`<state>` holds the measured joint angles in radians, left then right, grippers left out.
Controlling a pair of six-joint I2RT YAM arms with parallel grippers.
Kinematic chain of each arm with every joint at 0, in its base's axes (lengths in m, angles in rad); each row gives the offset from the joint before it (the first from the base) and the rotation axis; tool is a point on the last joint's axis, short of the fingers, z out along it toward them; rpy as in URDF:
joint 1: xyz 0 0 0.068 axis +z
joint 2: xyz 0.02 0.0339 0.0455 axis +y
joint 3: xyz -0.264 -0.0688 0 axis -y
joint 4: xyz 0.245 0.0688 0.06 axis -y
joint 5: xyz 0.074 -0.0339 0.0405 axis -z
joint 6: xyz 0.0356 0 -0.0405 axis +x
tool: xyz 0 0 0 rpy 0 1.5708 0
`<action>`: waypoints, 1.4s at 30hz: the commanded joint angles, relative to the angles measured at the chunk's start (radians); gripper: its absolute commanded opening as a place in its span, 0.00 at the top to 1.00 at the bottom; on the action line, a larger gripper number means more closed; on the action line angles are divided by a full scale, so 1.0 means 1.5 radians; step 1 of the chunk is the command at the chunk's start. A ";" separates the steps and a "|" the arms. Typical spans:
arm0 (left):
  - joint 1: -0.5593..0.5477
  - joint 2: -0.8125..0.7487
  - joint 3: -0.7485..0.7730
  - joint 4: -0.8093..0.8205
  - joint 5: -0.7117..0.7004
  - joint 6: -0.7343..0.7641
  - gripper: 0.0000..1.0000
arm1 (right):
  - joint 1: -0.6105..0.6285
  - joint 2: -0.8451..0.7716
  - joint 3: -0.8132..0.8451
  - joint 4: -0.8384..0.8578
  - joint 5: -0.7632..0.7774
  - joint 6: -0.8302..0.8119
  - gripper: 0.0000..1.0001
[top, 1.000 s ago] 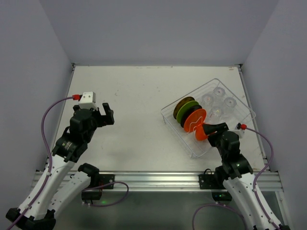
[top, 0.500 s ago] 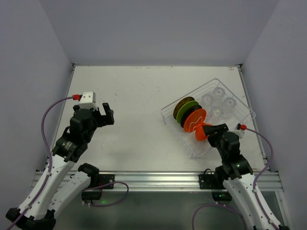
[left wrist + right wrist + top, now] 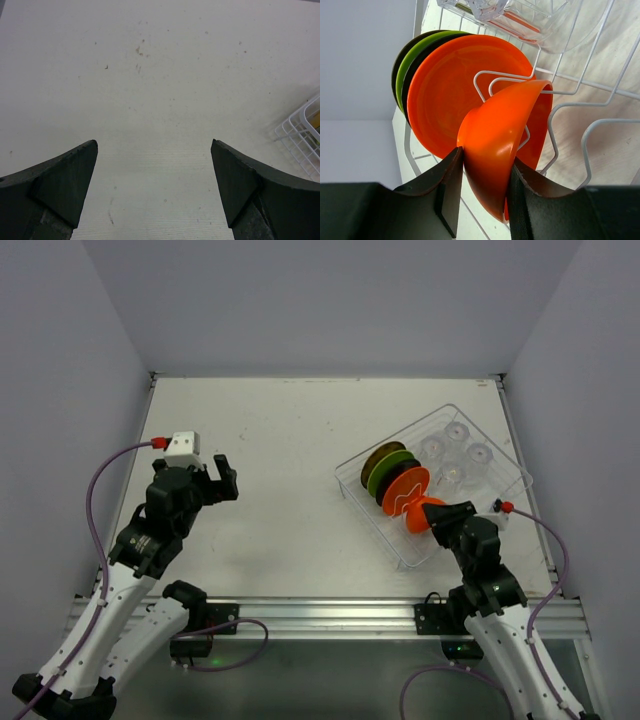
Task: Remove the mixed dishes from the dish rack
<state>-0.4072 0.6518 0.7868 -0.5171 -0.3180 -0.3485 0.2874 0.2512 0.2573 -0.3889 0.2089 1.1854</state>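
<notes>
right gripper (image 3: 485,157) closing on orange bowl (image 3: 505,115) in rack (image 3: 405,543); left gripper (image 3: 154,150) agape

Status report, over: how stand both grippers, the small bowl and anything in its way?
Left gripper open, over table. Right gripper closing on orange bowl wall, bowl in dish rack. Rack wire and orange plate close behind it.

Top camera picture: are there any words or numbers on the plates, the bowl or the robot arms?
None can be read. The orange bowl, the plates, the clear cups and the dish rack are plain. The white box on the left arm shows no print that I can make out.
</notes>
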 commanded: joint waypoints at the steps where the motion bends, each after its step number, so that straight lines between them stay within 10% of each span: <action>1: -0.002 -0.003 -0.006 0.016 0.003 -0.006 0.00 | 0.003 -0.015 0.006 0.087 -0.013 -0.001 0.63; 22: -0.002 0.004 -0.005 0.016 0.003 -0.006 0.00 | 0.002 -0.014 0.010 0.093 0.002 -0.017 0.77; 42: -0.002 0.002 0.000 0.011 -0.007 -0.008 0.00 | 0.002 0.075 0.068 0.320 -0.136 -0.141 1.00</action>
<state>-0.4072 0.6598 0.7868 -0.5175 -0.3187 -0.3500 0.2924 0.3382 0.2741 -0.0574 0.0731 1.0557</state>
